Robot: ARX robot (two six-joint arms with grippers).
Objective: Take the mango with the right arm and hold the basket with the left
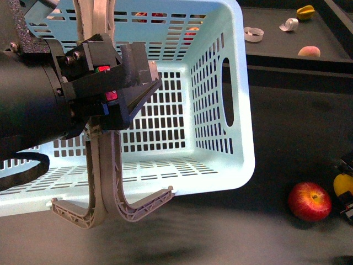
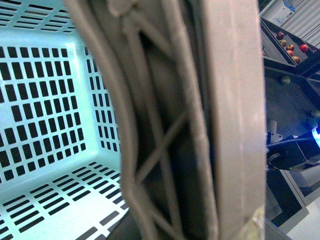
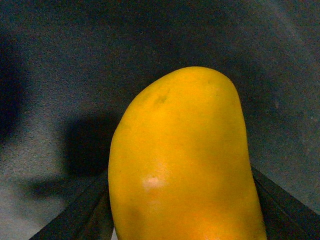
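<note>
The light blue basket [image 1: 215, 83] fills the left and middle of the front view, its slotted inside facing me. My left gripper [image 1: 132, 83] is shut on its two grey-brown handles [image 1: 105, 193], which are pressed together. In the left wrist view the handles [image 2: 200, 125] fill the frame, with the basket floor [image 2: 50, 115] behind them. My right gripper [image 1: 347, 203] is at the far right edge, closing on the yellow mango [image 1: 343, 184]. In the right wrist view the mango [image 3: 185, 165] sits between the black fingers [image 3: 80, 220], over the dark table.
A red apple [image 1: 310, 201] lies on the dark table just left of the mango. On the back shelf are a yellow star fruit [image 1: 305, 11], a peach [image 1: 309, 51] and two white tape rolls [image 1: 253, 34]. Red fruit [image 1: 190, 36] shows through the basket's far wall.
</note>
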